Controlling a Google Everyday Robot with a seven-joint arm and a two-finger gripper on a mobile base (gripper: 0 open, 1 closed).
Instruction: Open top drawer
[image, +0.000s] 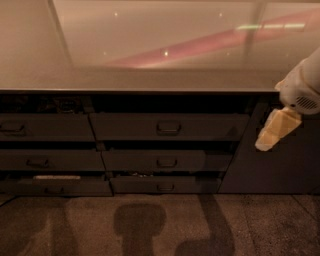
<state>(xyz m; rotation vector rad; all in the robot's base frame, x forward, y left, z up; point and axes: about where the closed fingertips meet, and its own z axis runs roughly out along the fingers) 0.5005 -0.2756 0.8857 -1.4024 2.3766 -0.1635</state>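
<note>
Countertop (150, 82) above; top drawer (169, 127) runs left-right, front camera-facing; claw (272, 134) right.

You look at an office-type room: glossy counter (150, 75), banks of dark drawers (50, 160), carpeted floor (165, 225). Gripper (272, 136) hangs right, below the counter edge.

The hand (274, 135), just right of the top drawer (169, 127), is partly cut off by the right edge.

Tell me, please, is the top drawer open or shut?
Seemingly shut: top drawer shows no inner floor, front level with its neighbour. Hand hangs right, off the handle.
</note>
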